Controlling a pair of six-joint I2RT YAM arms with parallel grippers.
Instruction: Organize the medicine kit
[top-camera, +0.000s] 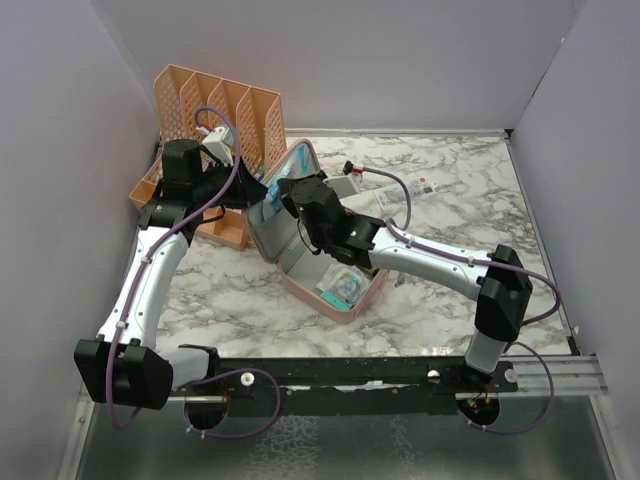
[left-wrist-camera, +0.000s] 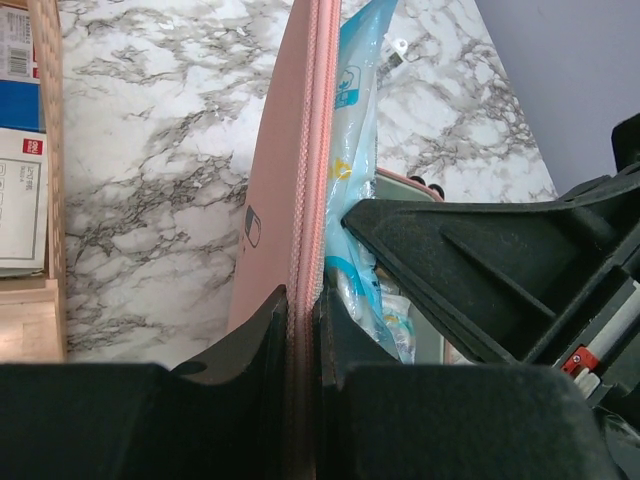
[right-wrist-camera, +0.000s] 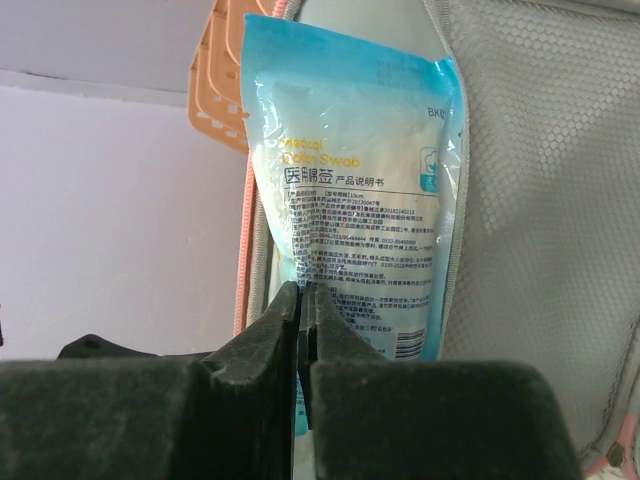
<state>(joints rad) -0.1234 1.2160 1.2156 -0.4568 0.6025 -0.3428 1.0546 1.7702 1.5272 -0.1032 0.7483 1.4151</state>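
Observation:
The pink medicine kit (top-camera: 310, 300) lies open mid-table with its lid (left-wrist-camera: 270, 200) standing upright. My left gripper (left-wrist-camera: 303, 300) is shut on the lid's zip edge and holds it up; in the top view the left gripper (top-camera: 256, 190) sits at the lid's left side. A light-blue swab packet (right-wrist-camera: 350, 190) stands against the lid's lining beside a mesh pocket (right-wrist-camera: 540, 200). My right gripper (right-wrist-camera: 303, 292) is shut on the packet's lower left edge. From above, the right gripper (top-camera: 285, 190) is inside the open lid. The blue packet (left-wrist-camera: 355, 120) also shows behind the lid.
An orange perforated file rack (top-camera: 215, 110) stands at the back left, close behind the left arm, with boxes (left-wrist-camera: 20, 150) in it. Small packets (top-camera: 340, 285) lie in the kit's base. More packets (top-camera: 415, 190) lie on the marble behind the kit. Walls close in on three sides.

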